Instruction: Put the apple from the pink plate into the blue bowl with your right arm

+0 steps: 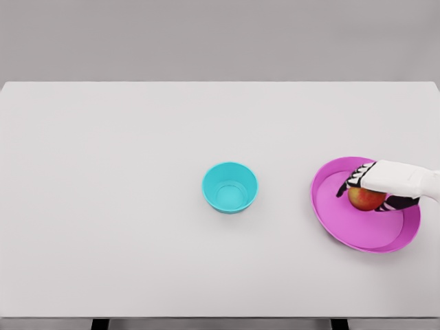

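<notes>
surface: white table point(103, 206); on it: blue bowl point(229, 188) centre; pink plate point(364, 234) right

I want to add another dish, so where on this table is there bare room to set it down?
Bare table fills everything left of the blue bowl, plus the whole far strip behind bowl and pink plate, and the near strip in front. A narrower gap lies between bowl and plate. The right end is crowded: the right robot hand covers the apple on the plate.

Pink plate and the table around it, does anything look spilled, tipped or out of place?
Nothing stands out. The pink plate lies flat with the apple on it under the right hand, and the blue bowl stands upright and empty to its left.
</notes>
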Robot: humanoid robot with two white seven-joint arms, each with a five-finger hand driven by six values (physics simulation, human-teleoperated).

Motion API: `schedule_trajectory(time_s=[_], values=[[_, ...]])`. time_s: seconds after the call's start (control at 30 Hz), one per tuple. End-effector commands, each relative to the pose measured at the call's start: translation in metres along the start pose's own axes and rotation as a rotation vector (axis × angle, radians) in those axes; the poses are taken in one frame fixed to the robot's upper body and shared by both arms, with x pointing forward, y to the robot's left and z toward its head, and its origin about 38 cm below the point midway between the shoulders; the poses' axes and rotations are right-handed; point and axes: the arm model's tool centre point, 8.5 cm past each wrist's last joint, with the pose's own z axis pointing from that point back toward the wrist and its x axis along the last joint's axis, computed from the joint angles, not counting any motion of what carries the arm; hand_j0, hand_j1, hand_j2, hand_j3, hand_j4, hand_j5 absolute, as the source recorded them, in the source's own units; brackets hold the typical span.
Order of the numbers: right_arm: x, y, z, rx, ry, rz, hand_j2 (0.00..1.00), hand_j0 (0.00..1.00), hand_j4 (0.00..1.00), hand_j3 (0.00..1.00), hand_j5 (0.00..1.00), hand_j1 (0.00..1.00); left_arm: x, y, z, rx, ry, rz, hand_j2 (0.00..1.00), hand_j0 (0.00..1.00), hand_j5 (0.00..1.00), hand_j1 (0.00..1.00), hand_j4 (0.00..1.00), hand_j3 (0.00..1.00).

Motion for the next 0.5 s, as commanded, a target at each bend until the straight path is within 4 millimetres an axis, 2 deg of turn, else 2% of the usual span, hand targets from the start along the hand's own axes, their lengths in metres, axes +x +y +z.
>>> schedule_trajectory(time_s=[0.0, 0.17, 0.4, 0.43, 0.47], values=[[0.001, 0.000, 0.000, 0.005, -0.003, 0.007, 0.43, 0.43, 0.43, 0.43, 0.43, 0.43, 0.000, 0.000, 0.000, 0.000, 0.000, 0.000, 1.00, 1.00, 1.00, 1.00, 1.00, 1.00], [0.000, -0.009, 0.004, -0.015, 0.003, 0.020, 0.42, 0.42, 0.42, 0.42, 0.42, 0.42, 0.000, 0.000, 0.000, 0.000, 0.000, 0.000, 1.00, 1.00, 1.00, 1.00, 1.00, 1.00], [-0.003, -0.044, 0.009, -0.080, 0.014, 0.071, 0.43, 0.43, 0.43, 0.43, 0.43, 0.43, 0.000, 0.000, 0.000, 0.000, 0.000, 0.000, 1.00, 1.00, 1.00, 1.00, 1.00, 1.00], [0.001, -0.052, -0.001, -0.116, -0.007, 0.070, 0.43, 0.43, 0.43, 0.43, 0.43, 0.43, 0.000, 0.000, 0.000, 0.000, 0.000, 0.000, 1.00, 1.00, 1.00, 1.00, 1.00, 1.00], [0.001, -0.058, -0.002, -0.131, -0.009, 0.079, 0.43, 0.43, 0.43, 0.43, 0.43, 0.43, 0.000, 0.000, 0.000, 0.000, 0.000, 0.000, 1.00, 1.00, 1.00, 1.00, 1.00, 1.00]])
